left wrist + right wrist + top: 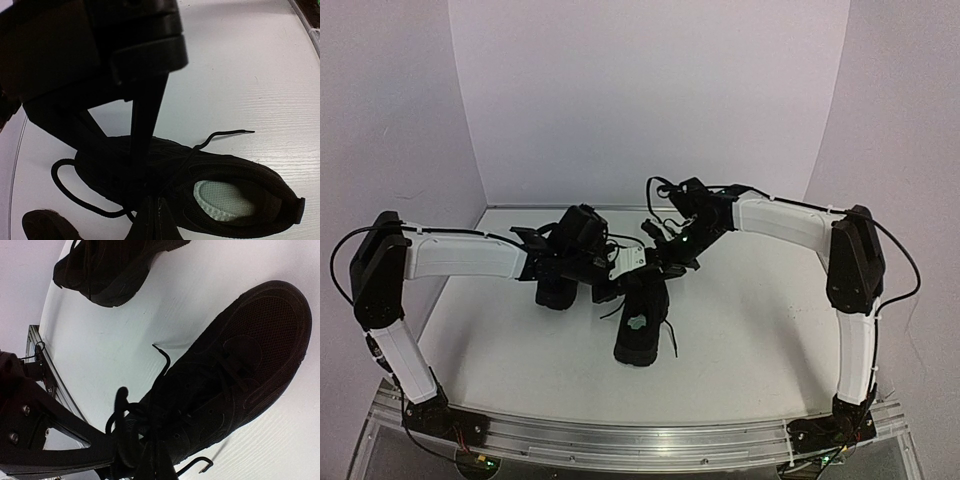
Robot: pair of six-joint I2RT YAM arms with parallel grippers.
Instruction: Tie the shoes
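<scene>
Two black shoes lie on the white table. The near shoe [642, 322] points away from the bases and shows a pale patch inside [222, 199]. The other shoe [558, 290] lies to its left, half under the left arm. Both grippers meet over the near shoe's lacing. My left gripper [152, 217] is shut, pinching a thin black lace at the tongue, and one lace end [240, 132] trails onto the table. My right gripper [161, 465] is shut on a lace too, with a small lace loop [116, 416] beside it. The knot area itself is too dark to read.
White walls stand close at the back and both sides. An aluminium rail [640, 440] runs along the near table edge by the arm bases. The second shoe [110, 270] lies to the left of the near one. A loose lace loop [59, 186] lies on the table.
</scene>
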